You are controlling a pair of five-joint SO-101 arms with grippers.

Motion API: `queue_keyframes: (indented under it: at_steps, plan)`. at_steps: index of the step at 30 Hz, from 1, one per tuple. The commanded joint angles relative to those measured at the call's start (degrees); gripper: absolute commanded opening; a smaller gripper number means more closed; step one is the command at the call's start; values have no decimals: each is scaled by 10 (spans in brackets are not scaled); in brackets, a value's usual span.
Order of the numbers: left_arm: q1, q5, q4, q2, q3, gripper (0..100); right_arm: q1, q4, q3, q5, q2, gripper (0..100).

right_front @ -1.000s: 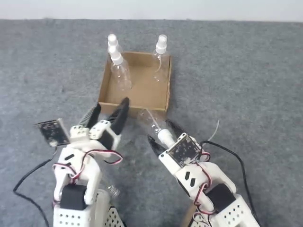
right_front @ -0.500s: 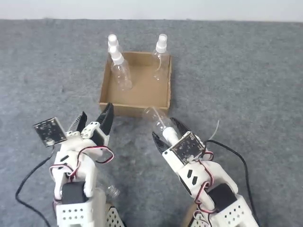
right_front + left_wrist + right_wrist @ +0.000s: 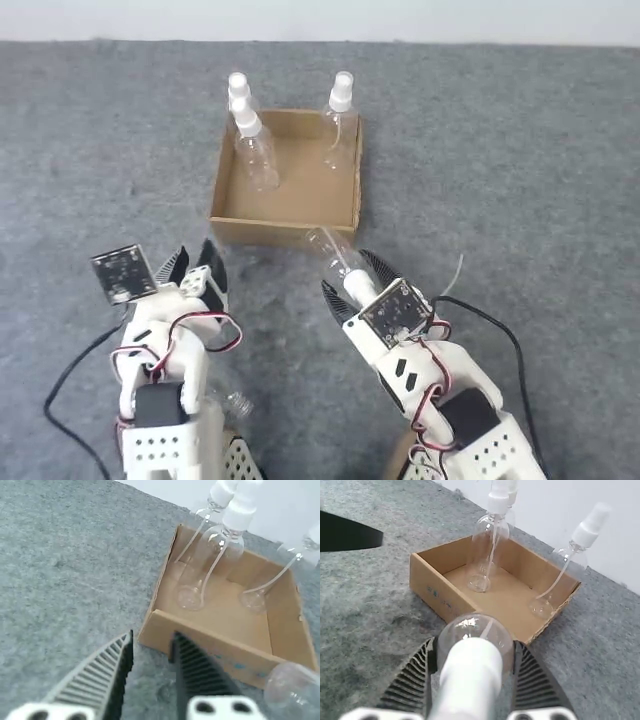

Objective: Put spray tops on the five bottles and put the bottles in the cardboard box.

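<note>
The cardboard box (image 3: pixel 226 202) sits mid-table with three clear bottles standing in it, each with a white spray top: two at its far left (image 3: pixel 238 90) (image 3: pixel 252 145) and one at the far right (image 3: pixel 338 115). My right gripper (image 3: pixel 350 280) is shut on a fourth topped bottle (image 3: pixel 328 252), tilted with its base at the box's near wall. In the right wrist view this bottle (image 3: pixel 475 635) lies between the fingers. My left gripper (image 3: pixel 195 265) hangs open and empty short of the box's near left corner (image 3: pixel 152 637).
A clear bottle without a top (image 3: pixel 232 400) lies by the left arm's base. A thin white tube (image 3: pixel 455 272) lies on the grey carpet right of the right gripper. Black cables trail from both arms. Open carpet surrounds the box.
My left gripper drew back from the box's near wall toward its base and its fingers narrowed. The right gripper nudged the held bottle slightly toward the box, then stayed.
</note>
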Motion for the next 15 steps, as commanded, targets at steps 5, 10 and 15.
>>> queue_keyframes:
  at_steps: [5, 10, 15]
  plan:
    - [-6, -40, 4, -9, -8, 12, 13, 6, 12, 4, -6, 7]
    - [-4, -40, 3, -9, -8, 12, 13, 6, 12, 4, -5, 7]
    - [-4, -40, 3, -9, -8, 12, 13, 6, 12, 4, -7, 7]
